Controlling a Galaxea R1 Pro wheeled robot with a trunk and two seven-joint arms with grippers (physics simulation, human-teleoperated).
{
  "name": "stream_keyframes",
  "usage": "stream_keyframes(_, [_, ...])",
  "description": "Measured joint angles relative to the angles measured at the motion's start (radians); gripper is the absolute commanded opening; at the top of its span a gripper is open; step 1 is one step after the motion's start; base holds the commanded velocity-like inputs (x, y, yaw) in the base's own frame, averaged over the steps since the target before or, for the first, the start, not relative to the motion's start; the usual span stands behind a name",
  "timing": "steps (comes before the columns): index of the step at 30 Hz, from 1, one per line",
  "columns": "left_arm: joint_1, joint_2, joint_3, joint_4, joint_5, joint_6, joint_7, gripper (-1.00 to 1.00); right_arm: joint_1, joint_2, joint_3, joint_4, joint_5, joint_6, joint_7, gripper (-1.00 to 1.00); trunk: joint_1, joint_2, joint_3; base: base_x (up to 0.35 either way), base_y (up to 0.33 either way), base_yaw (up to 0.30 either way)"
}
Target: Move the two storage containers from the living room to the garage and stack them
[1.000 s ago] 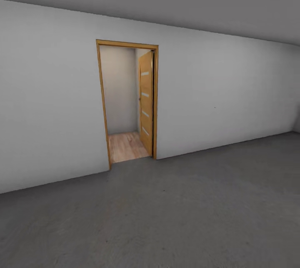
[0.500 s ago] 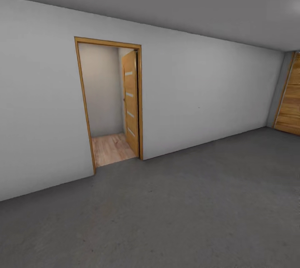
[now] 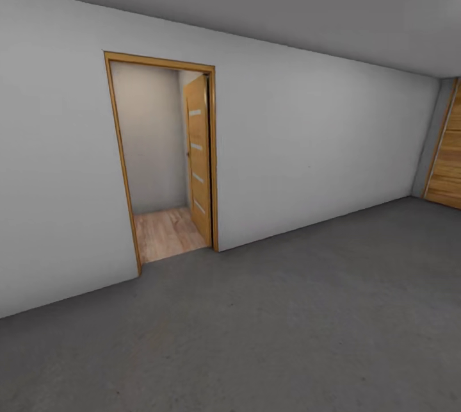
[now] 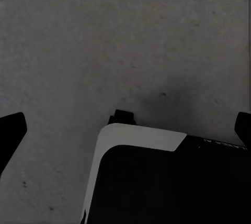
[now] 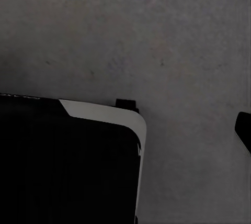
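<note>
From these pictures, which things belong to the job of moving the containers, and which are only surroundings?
Belonging to the job:
- concrete floor of the garage, where the stack must go
- open doorway, the way out of this room

Only surroundings:
- wooden door, swung open
- white wall
- wood panel at far right
- robot base, seen by the wrist cameras

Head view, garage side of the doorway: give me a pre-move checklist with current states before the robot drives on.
1. Door swung open: ok.
2. Doorway free of obstacles, wood floor visible beyond: ok.
3. Concrete floor ahead free of obstacles: ok.
4. Left tool open and empty, fingertips far apart over concrete and part of the robot base: ok.
5. Right tool open or shut: cannot tell, one fingertip visible.
6. Robot lined up with the doorway: not ok, it sits left of centre in the head view.
</note>
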Motion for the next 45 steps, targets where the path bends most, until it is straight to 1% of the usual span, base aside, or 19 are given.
stream_keyframes(45, [0.0, 0.0, 0.0, 0.0, 0.0, 0.008, 0.0, 1.0, 0.0, 0.005, 0.005, -0.001, 0.008, 0.0, 0.0, 1.0, 0.0, 0.0, 0.0, 0.322, 0.0, 0.0])
